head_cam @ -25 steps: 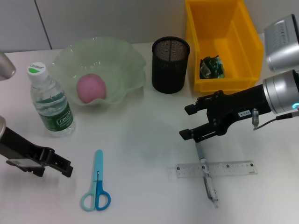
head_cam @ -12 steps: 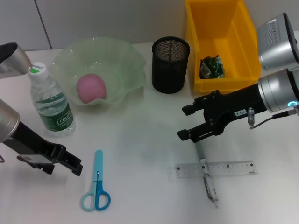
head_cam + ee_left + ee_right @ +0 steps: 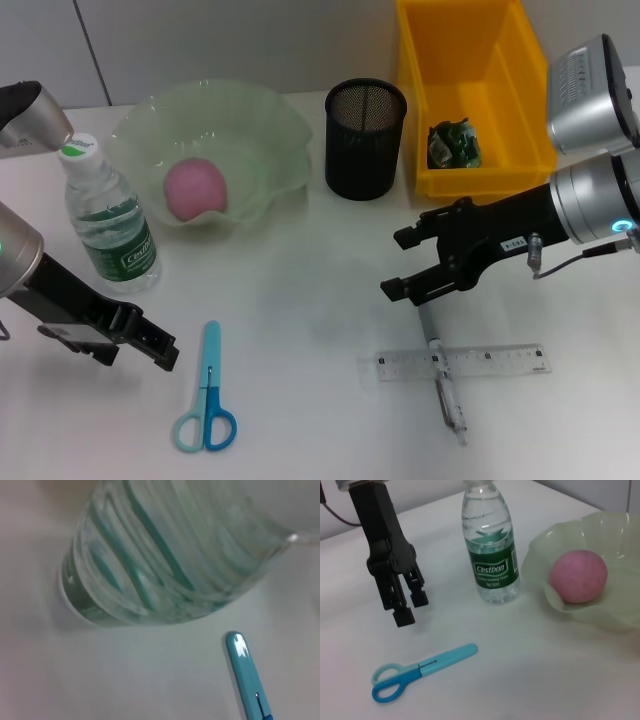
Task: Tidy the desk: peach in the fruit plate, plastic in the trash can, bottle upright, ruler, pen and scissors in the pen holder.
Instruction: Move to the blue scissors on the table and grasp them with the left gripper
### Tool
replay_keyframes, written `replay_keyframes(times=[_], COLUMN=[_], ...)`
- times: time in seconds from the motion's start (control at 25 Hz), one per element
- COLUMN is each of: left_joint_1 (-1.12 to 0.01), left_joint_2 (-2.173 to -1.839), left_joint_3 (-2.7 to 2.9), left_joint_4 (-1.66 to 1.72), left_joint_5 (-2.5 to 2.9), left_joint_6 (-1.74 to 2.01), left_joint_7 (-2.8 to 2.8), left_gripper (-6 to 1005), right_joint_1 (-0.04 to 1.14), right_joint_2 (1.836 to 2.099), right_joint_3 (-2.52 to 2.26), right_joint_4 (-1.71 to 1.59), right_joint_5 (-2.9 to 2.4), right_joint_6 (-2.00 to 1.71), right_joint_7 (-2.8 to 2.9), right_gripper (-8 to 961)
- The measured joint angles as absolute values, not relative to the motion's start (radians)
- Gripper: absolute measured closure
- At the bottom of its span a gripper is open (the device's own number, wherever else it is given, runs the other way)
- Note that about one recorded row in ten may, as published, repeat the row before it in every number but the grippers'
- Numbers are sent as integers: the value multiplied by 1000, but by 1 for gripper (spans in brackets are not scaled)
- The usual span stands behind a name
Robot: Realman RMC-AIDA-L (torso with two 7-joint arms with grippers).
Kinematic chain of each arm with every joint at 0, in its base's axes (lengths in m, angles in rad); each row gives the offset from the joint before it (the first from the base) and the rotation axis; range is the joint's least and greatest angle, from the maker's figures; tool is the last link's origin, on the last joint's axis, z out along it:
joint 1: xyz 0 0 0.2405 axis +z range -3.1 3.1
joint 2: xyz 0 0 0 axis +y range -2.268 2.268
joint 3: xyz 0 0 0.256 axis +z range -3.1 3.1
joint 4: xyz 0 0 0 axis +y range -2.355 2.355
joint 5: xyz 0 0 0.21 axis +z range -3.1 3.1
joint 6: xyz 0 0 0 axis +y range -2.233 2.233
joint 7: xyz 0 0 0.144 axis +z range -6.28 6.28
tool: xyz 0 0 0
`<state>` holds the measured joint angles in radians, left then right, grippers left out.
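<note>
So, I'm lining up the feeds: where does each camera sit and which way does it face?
Head: above, facing down at the desk; left gripper and right gripper show.
Left wrist: close on the clear green-labelled water bottle; no gripper visible.
Right wrist: faces across the desk toward the left gripper.
All share the blue-handled scissors.

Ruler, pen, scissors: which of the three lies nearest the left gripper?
The scissors, with blue handles, lie just beside the left gripper on the table's left half. The ruler and the pen crossing it lie far off, below the right gripper.
</note>
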<state>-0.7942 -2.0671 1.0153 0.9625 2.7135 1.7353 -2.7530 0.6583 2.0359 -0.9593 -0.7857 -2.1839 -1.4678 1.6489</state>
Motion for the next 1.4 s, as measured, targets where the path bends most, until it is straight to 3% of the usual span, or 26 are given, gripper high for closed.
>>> replay_keyframes(times=[0.4, 0.8, 1.4], left_joint_1=[-812, -855, -832], left_joint_2=[-2063, -2068, -2072], left_joint_3=[1003, 1056, 1309], left_joint_4=[1055, 1149, 1313], left_joint_5=[2702, 2599, 2596], left_joint_6=[1868, 1948, 1967], left_joint_7=[-2384, -1889, -1383], left_gripper=[160, 161, 161], right_joint_1=[660, 654, 672], right_joint_2=[2036, 2013, 1996], right_joint_3=[-959, -948, -948], right_joint_4=[-770, -766, -774], right_joint_5=[-2185, -2184, -2177], right_joint_6=[-1468, -1476, -1513], right_joint_7=[1737, 1855, 1950], right_gripper=[147, 146, 146])
